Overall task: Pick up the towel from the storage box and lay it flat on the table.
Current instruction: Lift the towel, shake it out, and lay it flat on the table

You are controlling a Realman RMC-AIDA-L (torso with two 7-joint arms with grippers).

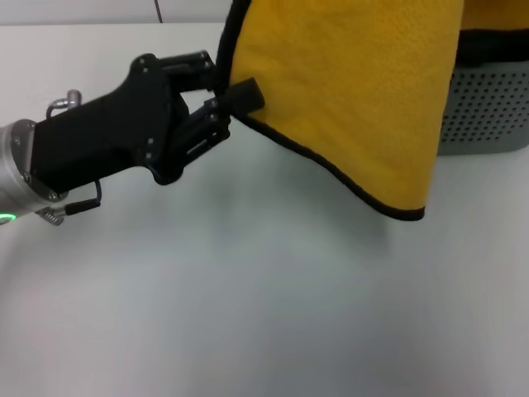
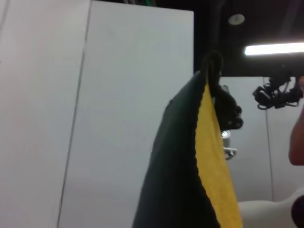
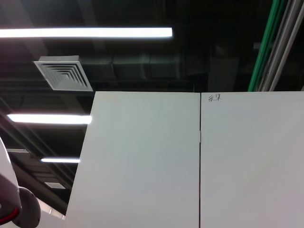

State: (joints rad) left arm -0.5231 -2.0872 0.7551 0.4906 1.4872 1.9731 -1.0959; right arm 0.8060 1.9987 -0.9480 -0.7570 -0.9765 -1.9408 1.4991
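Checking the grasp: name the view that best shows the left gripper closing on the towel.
Head view: the left gripper is closing on the towel at its black edge. Left wrist view shows hanging cloth and the right gripper. Right wrist view shows neither.

One towel (image 1: 355, 91), one storage box (image 1: 488, 107), one table (image 1: 248, 306), two claws (image 1: 225, 93) visible.

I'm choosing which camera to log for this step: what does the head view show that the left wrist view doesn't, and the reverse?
Only the head view shows the left end effector closing on the towel's black-edged side, the towel hanging clear above the white table, and the perforated storage box behind it. Only the left wrist view shows the towel's dark back face, white wall panels and a ceiling light. Both show the towel's yellow face and black edging. The right end effector appears only in the left wrist view.
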